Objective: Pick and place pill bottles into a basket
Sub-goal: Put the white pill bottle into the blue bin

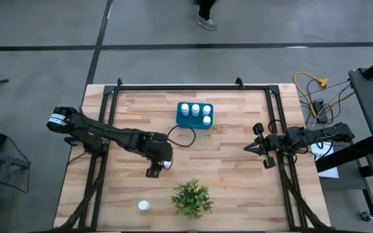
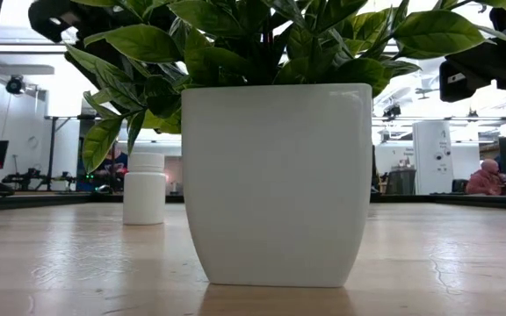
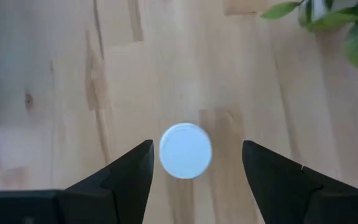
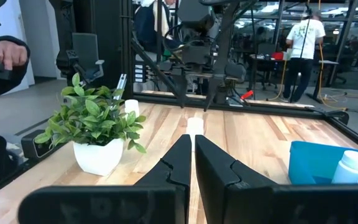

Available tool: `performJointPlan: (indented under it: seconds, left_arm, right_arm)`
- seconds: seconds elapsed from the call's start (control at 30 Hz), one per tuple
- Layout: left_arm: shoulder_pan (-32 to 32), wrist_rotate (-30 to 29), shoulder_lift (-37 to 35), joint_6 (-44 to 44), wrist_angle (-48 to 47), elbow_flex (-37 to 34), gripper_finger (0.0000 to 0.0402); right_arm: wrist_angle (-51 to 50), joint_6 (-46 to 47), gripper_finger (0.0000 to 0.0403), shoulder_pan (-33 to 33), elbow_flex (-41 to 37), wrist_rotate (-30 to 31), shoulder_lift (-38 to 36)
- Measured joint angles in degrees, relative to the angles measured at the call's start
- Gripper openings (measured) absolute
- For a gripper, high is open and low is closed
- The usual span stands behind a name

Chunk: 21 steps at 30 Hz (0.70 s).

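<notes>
One white pill bottle [image 3: 186, 150] stands upright on the wooden table, seen cap-up in the left wrist view. My left gripper [image 3: 194, 171] hangs above it, open, with a finger on either side and clear of the cap. The high view shows this bottle [image 1: 167, 164] beside the gripper [image 1: 158, 168]; in the low view it [image 2: 144, 187] stands left of the plant pot. A second bottle [image 1: 144, 206] stands near the front edge. The teal basket [image 1: 181, 120] at the far middle holds several bottles [image 1: 196, 109]. My right gripper [image 4: 192, 155] waits shut at the table's right edge [image 1: 254, 147].
A green plant in a white pot [image 1: 192, 197] stands near the front edge, just right of the bottle under my left gripper; in the low view the pot [image 2: 277, 184] fills the middle. A black cable loop [image 1: 181, 136] lies near the basket. People move beyond the table.
</notes>
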Motion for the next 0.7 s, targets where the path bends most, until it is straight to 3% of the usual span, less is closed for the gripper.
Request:
performJointPlan:
  seconds: [0.5,0.7]
  left_arm:
    - [0.04,-0.95,0.11,-0.12,4.63,-3.74,0.0227]
    - [0.04,-1.06,3.17,-0.01,5.86,-3.76,0.0227]
  right_arm:
    - [0.0,-0.07,0.0012,0.0,0.02,0.0,0.0]
    - [0.0,0.01,0.0012,0.0,0.0,0.0,0.0]
